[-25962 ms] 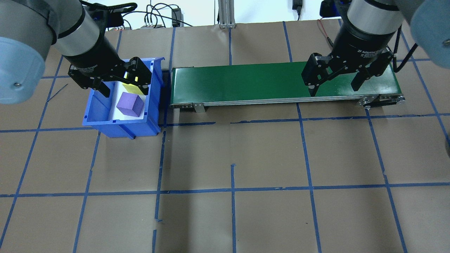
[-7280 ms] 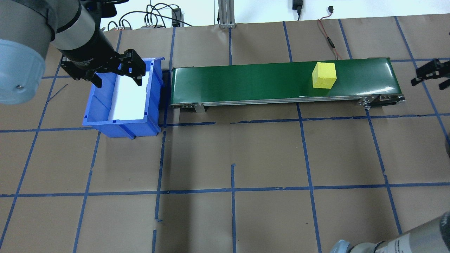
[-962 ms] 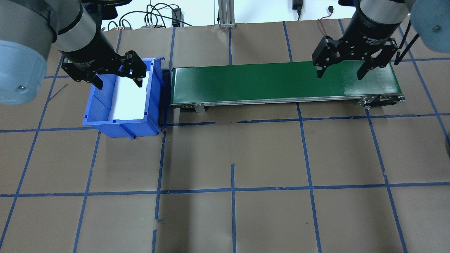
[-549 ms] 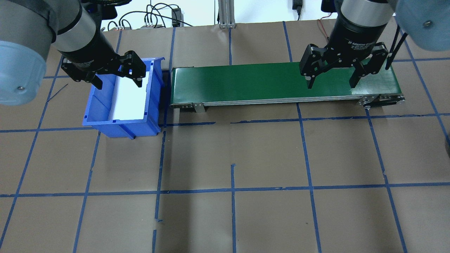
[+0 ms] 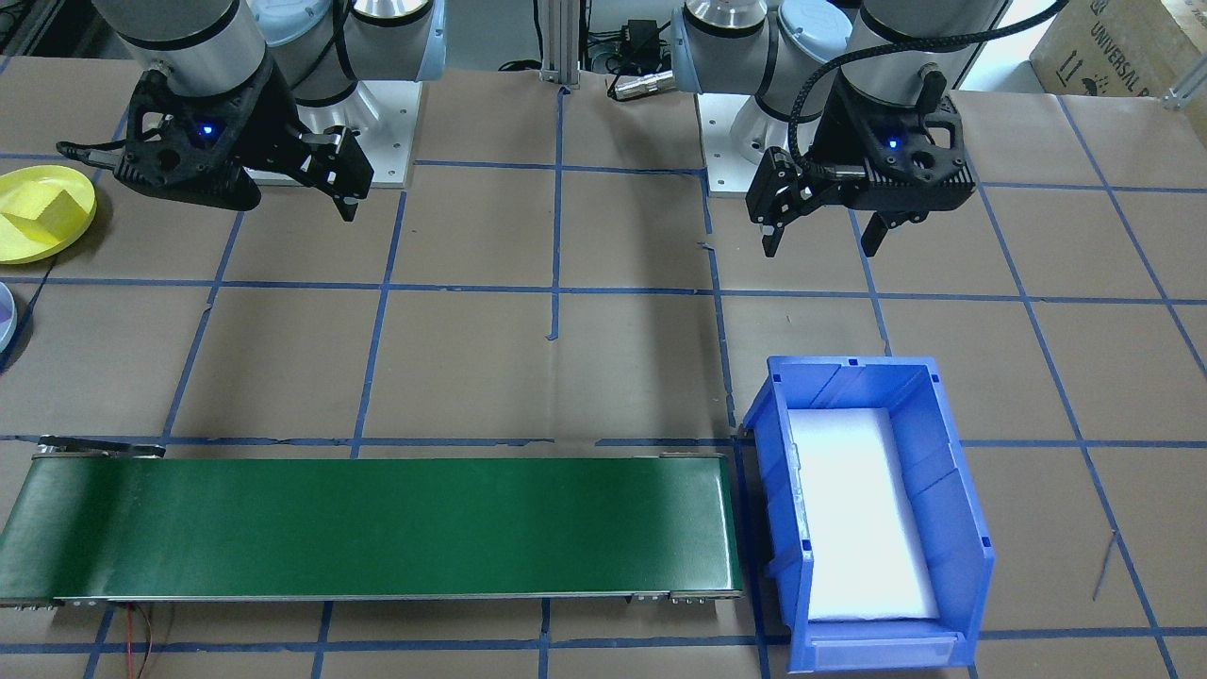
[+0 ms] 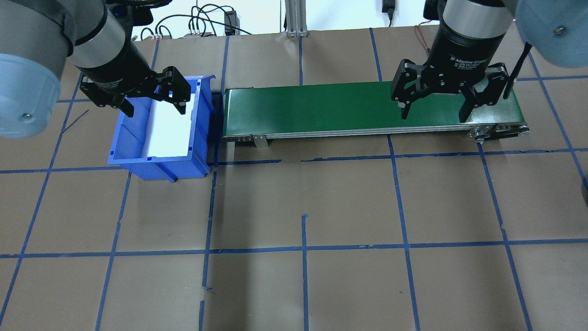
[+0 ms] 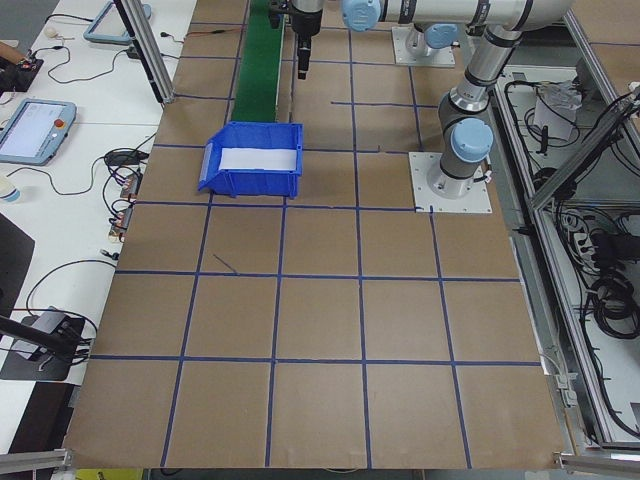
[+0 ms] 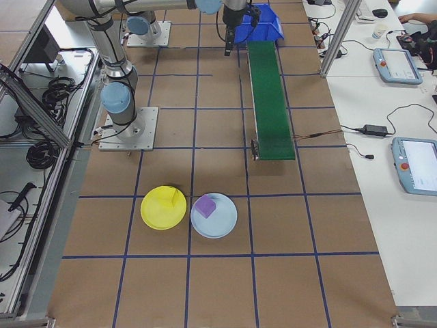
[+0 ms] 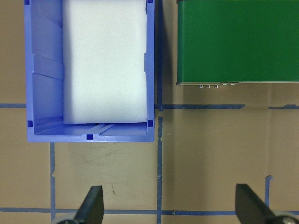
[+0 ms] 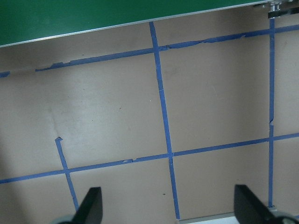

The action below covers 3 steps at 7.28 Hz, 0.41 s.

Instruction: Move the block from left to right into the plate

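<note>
A yellow block (image 8: 175, 202) lies in the yellow plate (image 8: 156, 213), and a purple block (image 8: 205, 206) lies in the pale blue plate (image 8: 222, 222) beside it. Both plates sit past the belt's right end. The front-facing view shows the same yellow block (image 5: 42, 203) in its plate (image 5: 83, 193). My right gripper (image 6: 433, 116) hangs open and empty over the table beside the green belt (image 6: 321, 103). My left gripper (image 6: 154, 109) hovers open and empty above the table beside the blue bin (image 6: 124, 154).
The bin holds only a white foam liner (image 9: 103, 60). The belt (image 5: 377, 528) runs from the bin toward the plates and carries nothing. Cables lie along the table's far edge (image 6: 202, 20). Tablets and wires lie on the side bench (image 8: 396, 65).
The bin's two blocks have left it, and the yellow one no longer rides the belt. In the last second my right gripper turned slightly. The left gripper stayed still.
</note>
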Tool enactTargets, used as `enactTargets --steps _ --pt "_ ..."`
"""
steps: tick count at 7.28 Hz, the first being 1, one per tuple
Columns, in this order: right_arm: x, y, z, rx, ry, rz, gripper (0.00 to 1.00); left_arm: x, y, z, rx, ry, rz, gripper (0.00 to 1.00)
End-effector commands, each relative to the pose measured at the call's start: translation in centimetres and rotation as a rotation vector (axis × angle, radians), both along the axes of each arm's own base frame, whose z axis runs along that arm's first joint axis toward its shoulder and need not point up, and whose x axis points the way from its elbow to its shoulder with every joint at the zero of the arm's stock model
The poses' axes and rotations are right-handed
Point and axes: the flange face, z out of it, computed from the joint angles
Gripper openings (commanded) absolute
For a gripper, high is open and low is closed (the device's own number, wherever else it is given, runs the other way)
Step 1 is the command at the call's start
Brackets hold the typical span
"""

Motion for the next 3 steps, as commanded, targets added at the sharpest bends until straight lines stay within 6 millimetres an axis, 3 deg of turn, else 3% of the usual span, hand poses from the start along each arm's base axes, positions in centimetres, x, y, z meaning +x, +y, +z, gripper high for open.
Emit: enactTargets --steps 1,3 --pt "-0.04 0.03 -0.1 0.005 0.001 0.006 1.0 -0.07 -0.01 -0.05 0.001 0.0 -0.002 1.0" --pt "-0.02 0.3 -0.52 0.019 -0.002 0.005 1.0 -0.07 0.04 0.02 0.0 0.0 -0.002 1.0"
